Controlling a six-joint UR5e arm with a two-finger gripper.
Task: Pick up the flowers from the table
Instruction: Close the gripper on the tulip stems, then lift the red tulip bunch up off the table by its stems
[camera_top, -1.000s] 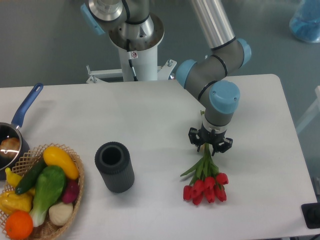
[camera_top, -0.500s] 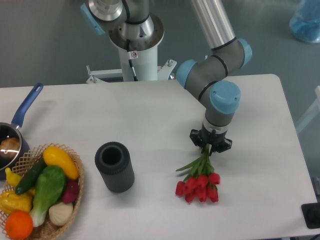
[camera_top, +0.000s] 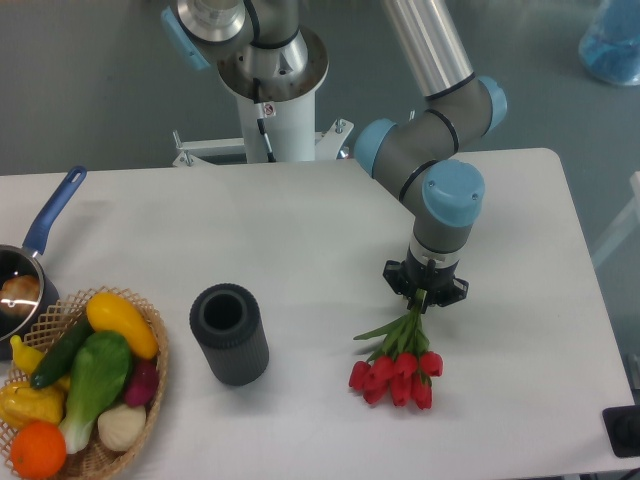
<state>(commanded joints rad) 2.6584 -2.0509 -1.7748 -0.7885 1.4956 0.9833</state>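
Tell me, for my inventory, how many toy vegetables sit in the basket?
8 visible in the wicker basket, far left: yellow squash, cucumber, green leafy one, purple, white, two yellow, orange. More may be hidden.

Even overhead light is brightening the white counter (camera_top: 520, 200) (shadows staying soft and short); focus is holding sharp.

- Flowers (camera_top: 398, 358) — red tulip bunch, green stems pointing up into the end effector (camera_top: 425, 297), heads lowermost.
- Desk (camera_top: 300, 230) — white, smooth, rounded corners.
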